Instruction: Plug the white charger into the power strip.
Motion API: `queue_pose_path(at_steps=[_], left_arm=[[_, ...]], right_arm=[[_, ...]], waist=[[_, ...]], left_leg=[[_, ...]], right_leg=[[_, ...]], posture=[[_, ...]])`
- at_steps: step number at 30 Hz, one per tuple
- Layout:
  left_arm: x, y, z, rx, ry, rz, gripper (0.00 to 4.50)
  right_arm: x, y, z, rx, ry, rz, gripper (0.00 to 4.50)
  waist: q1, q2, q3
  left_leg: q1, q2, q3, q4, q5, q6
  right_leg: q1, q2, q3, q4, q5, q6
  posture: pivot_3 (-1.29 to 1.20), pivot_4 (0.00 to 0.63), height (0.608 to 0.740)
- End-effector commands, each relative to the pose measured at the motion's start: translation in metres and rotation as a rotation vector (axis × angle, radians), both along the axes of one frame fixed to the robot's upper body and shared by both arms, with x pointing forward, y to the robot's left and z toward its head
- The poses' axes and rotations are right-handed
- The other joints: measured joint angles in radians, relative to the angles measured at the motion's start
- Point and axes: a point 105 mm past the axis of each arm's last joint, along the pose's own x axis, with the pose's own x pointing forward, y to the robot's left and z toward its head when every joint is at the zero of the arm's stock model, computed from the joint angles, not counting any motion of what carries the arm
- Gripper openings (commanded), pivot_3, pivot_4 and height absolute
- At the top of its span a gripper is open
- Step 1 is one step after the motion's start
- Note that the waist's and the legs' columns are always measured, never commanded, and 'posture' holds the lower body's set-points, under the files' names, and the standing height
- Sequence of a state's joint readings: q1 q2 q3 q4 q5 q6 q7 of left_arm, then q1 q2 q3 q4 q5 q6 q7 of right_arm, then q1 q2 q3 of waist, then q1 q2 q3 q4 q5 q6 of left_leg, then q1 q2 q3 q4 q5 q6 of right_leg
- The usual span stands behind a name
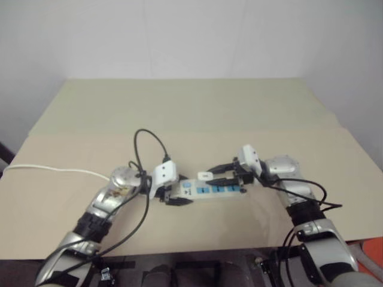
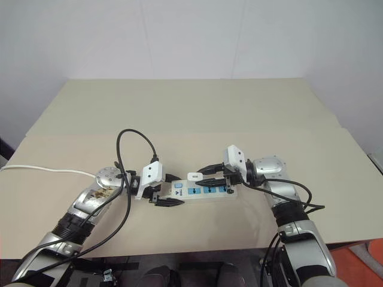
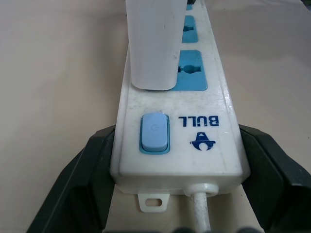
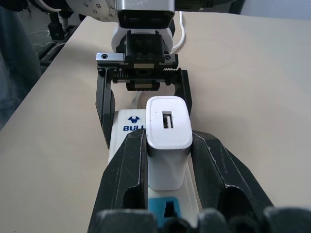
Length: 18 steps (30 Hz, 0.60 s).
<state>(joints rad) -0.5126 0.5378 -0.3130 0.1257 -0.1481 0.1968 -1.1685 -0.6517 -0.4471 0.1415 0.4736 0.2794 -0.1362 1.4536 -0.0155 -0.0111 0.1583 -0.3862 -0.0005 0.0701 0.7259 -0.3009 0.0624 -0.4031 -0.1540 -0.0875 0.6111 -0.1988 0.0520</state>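
The power strip (image 1: 220, 189) lies on the beige table between both arms, blue sockets facing up. My left gripper (image 1: 178, 196) is shut on its switch end, one black finger (image 3: 92, 170) against each long side. The white charger (image 4: 167, 131) is clamped between the fingers of my right gripper (image 4: 167, 145). It stands upright over the socket (image 3: 193, 73) nearest the blue switch (image 3: 154, 132), a little off to one side. Its prongs are hidden under its body. The strip's white cord (image 1: 54, 170) trails off to the left.
The table (image 1: 191, 119) stretches wide and bare behind the strip, and its front edge (image 1: 227, 248) runs close below the arms. Black cables (image 1: 149, 140) loop up from my left wrist above the strip's end. A pale wall stands behind the table.
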Motion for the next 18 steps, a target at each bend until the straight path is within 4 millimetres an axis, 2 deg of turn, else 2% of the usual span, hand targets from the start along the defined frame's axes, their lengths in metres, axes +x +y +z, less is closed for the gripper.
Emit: queue_pose_path(at_steps=[1, 9, 18], left_arm=[[0.001, 0.006, -0.007, 0.055, 0.004, 0.006, 3.26], [0.002, 0.006, -0.007, 0.056, 0.003, 0.006, 3.26], [0.002, 0.005, -0.008, 0.053, 0.006, 0.009, 3.26]], right_arm=[[0.001, -0.015, -0.017, -0.051, 0.063, -0.052, 1.1], [-0.002, 0.009, -0.006, -0.043, 0.023, 0.02, 1.1], [-0.005, 0.014, -0.022, -0.097, 0.026, 0.032, 1.1]], waist=[[0.001, 0.0, 0.0], [0.001, 0.0, 0.0], [-0.003, 0.0, 0.0]], left_leg=[[0.0, 0.0, 0.0, 0.0, 0.0, 0.0], [0.0, 0.0, 0.0, 0.0, 0.0, 0.0], [0.001, 0.001, 0.0, 0.0, 0.0, 0.0]], right_leg=[[0.0, 0.0, 0.0, 0.0, 0.0, 0.0], [0.0, 0.0, 0.0, 0.0, 0.0, 0.0], [0.0, 0.0, 0.001, 0.0, 0.0, 0.0]], posture=[[0.0, 0.15, 0.74], [0.0, 0.15, 0.74], [0.0, 0.15, 0.74]])
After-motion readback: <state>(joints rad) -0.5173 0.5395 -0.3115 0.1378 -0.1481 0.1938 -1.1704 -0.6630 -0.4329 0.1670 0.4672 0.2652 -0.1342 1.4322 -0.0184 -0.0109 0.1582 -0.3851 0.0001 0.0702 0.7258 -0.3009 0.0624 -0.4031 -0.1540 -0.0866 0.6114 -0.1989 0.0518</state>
